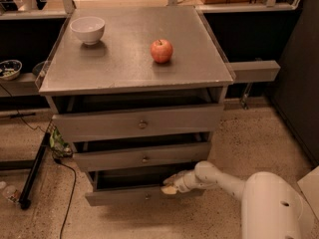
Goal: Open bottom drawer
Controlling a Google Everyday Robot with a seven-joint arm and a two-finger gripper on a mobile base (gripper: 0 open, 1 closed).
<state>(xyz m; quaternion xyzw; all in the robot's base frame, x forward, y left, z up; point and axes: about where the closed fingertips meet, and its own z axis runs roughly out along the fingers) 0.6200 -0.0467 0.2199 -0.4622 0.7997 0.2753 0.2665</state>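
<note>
The grey cabinet (pixel 134 78) has three drawers. The bottom drawer (pixel 124 196) is the lowest, slim grey front with a tiny knob (pixel 146 197); it stands pulled out a little, with a dark gap above its front. My gripper (pixel 169 185) is at the end of the white arm that reaches in from the lower right. It sits at the drawer's top edge, right of the knob, and touches the front.
The top drawer (pixel 139 124) and the middle drawer (pixel 143 157) also stand slightly out. A white bowl (pixel 87 29) and a red apple (pixel 162 51) rest on the cabinet top. A black bar (pixel 34 171) and cable lie on the floor at left.
</note>
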